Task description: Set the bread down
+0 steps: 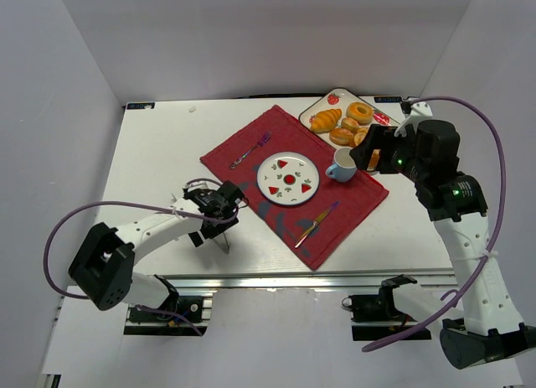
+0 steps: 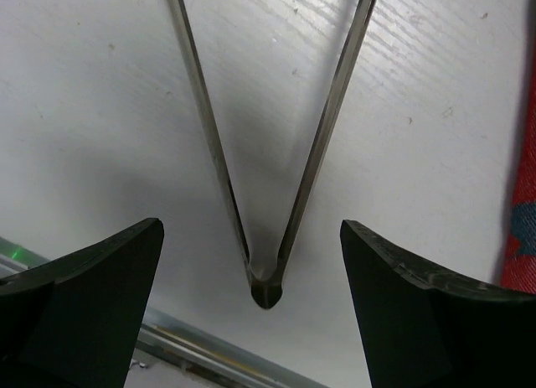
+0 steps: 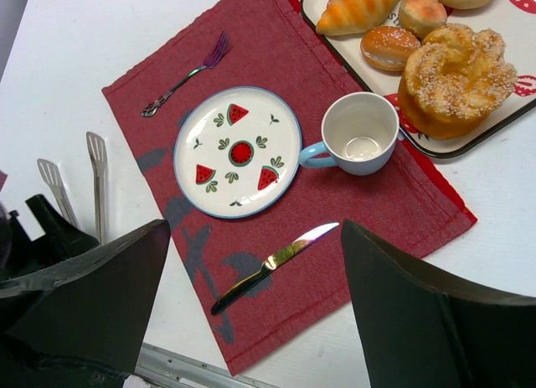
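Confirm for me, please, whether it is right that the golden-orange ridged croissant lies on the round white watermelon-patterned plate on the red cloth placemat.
No: the golden-orange ridged croissant lies on the white rectangular tray, not on the round white watermelon-patterned plate, which sits on the red cloth placemat. The right wrist view shows it.

Metal tongs (image 2: 266, 281) lie on white table (image 2: 100, 111), arms spreading away from hinge; left gripper (image 2: 251, 237) straddles hinge, jaws wide, clear of tongs; red placemat (image 2: 523, 204) edge right of tongs; aluminium rail (image 2: 209, 350) below hinge.
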Tool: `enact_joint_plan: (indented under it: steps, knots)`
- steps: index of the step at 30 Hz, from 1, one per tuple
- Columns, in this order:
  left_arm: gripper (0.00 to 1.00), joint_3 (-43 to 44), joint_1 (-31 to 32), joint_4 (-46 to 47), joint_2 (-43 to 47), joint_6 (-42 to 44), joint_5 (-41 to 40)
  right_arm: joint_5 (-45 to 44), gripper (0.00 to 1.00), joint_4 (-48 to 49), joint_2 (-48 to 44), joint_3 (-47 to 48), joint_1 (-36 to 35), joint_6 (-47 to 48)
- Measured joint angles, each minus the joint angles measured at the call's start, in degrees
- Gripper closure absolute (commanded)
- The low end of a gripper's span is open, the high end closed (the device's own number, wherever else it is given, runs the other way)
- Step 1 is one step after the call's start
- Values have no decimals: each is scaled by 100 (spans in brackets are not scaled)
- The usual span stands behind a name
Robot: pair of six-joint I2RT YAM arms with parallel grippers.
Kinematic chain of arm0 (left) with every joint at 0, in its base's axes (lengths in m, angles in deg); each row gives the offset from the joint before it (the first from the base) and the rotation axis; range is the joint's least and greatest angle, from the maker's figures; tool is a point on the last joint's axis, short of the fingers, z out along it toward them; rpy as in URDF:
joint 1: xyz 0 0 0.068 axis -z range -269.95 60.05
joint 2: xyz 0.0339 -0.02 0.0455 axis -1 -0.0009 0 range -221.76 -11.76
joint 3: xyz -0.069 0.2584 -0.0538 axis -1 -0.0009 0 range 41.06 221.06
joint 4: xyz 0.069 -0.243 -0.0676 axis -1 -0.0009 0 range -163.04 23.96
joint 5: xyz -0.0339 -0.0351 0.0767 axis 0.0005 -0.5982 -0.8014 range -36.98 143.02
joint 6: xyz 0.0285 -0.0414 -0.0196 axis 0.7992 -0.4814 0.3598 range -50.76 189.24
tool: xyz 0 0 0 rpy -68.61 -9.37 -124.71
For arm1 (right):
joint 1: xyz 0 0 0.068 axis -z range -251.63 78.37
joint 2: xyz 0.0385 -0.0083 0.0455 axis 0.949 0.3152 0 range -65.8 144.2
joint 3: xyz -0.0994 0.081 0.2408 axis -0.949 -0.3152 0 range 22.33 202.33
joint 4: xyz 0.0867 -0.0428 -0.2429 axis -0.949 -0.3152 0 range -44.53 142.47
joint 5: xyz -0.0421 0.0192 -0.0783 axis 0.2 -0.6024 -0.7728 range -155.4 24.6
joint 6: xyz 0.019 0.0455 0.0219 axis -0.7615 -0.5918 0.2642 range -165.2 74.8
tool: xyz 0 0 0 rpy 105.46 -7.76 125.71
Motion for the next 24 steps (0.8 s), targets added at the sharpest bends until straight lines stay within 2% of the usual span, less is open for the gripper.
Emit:
enact_joint_plan:
  steps: [7, 16, 24]
  knots:
    - [4, -9, -181, 356, -656, 258, -192, 111, 11, 35, 105, 0, 0, -2]
    - [4, -479, -654, 1040, -573, 616, -321, 179, 11, 44, 238, 0, -4, -2]
    - [12, -472, -833, 1561, -772, 1012, -328, 212, 11, 111, 356, 0, -7, -4]
